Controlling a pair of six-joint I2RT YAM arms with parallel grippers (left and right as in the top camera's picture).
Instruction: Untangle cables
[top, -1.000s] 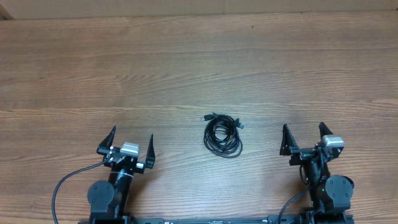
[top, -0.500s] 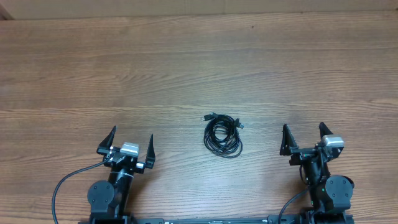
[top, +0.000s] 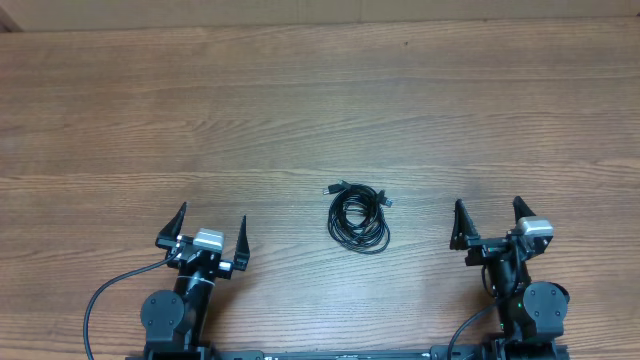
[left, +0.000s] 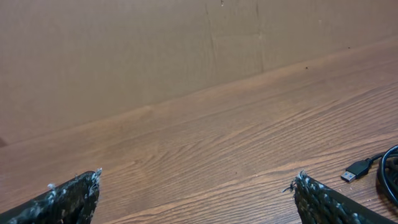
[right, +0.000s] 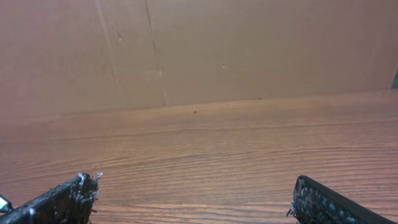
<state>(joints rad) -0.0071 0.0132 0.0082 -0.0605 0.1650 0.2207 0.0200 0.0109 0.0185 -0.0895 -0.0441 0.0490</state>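
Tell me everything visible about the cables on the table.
The cables are thin black cords wound into a loose, roughly round coil lying flat on the wooden table, between the left claw and right claw, touching neither. Small plugs stick out at its far side; one looks USB-style.

A big brown wooden table (top: 300, 110) fills the view. Behind it stands a plain brown cardboard wall (right: 249, 50).
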